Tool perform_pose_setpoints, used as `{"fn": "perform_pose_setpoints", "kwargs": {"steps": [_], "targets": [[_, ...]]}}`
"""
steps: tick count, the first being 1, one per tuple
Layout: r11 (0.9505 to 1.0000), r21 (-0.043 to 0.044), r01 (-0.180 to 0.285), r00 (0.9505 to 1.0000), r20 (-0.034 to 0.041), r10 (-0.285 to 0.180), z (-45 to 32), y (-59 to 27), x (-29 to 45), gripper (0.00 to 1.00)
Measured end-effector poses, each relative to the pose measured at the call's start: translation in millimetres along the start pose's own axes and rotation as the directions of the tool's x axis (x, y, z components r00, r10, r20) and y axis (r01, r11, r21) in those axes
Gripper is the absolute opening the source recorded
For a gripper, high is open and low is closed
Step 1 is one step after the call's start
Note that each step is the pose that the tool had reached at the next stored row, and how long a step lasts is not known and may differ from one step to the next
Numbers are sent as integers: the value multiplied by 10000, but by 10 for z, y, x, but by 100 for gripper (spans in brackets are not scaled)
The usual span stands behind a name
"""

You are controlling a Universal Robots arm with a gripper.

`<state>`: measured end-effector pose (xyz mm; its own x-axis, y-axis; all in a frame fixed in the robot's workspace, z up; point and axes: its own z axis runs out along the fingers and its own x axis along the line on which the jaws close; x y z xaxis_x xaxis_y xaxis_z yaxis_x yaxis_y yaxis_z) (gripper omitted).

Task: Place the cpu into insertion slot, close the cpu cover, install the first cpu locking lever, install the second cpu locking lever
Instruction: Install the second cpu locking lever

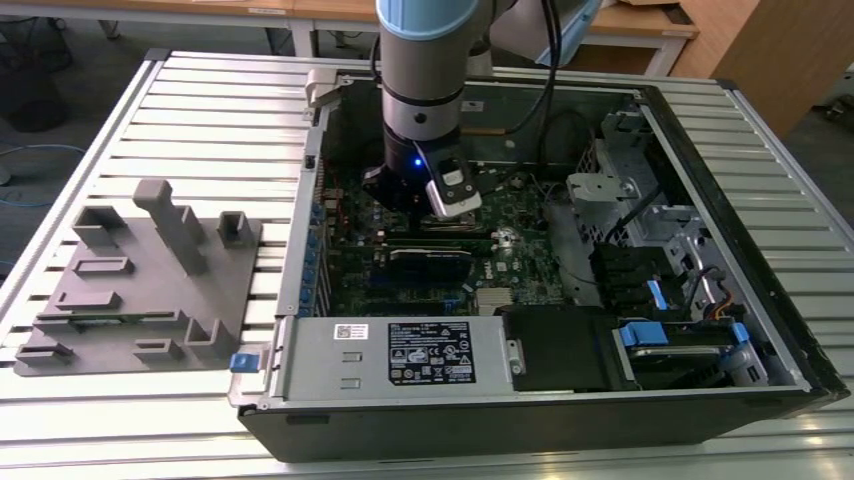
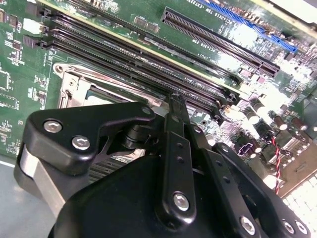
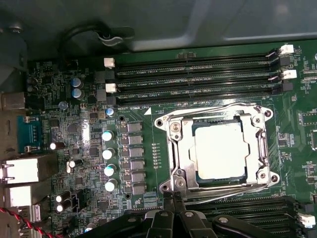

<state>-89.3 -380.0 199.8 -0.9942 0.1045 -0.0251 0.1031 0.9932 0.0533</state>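
The cpu [image 3: 218, 150] lies flat in the insertion slot [image 3: 184, 171], its pale metal top showing through the window of the cpu cover [image 3: 257, 148], which is folded down over it. A thin lever [image 3: 218, 194] runs along the slot's edge nearest the hand [image 3: 172, 204]. The hand's fingertips [image 3: 169, 202] are pressed together at a corner of the slot, just beside that lever; whether they pinch it I cannot tell. Memory slots [image 3: 198, 79] lie beyond the cpu. The case [image 1: 534, 400] stands on a slatted tabletop [image 1: 200, 110].
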Motion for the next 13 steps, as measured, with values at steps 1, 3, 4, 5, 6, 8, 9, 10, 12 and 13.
{"fn": "perform_pose_setpoints", "kwargs": {"steps": [1, 3, 4, 5, 6, 8, 9, 10, 12, 13], "targets": [[10000, -15, -1, 10000, -3, 1, 0, 0, 2, 11], [10000, -48, -2, 10000, -8, 2, 1, 0, 5, 11], [10000, -62, -2, 10000, -11, 2, 1, 0, 6, 11], [10000, -74, -3, 10000, -12, 3, 2, 1, 7, 11], [10000, -84, -3, 10000, -14, 3, 2, 1, 8, 11], [9999, -100, -3, 10000, -17, 3, 3, 2, 9, 11], [9999, -107, -3, 10000, -19, 3, 3, 3, 9, 11], [9999, -109, -4, 10000, -20, 4, 3, 3, 10, 11], [9999, -111, -5, 10000, -21, 5, 3, 3, 10, 11], [9999, -112, -5, 10000, -21, 5, 3, 3, 10, 11]]}}
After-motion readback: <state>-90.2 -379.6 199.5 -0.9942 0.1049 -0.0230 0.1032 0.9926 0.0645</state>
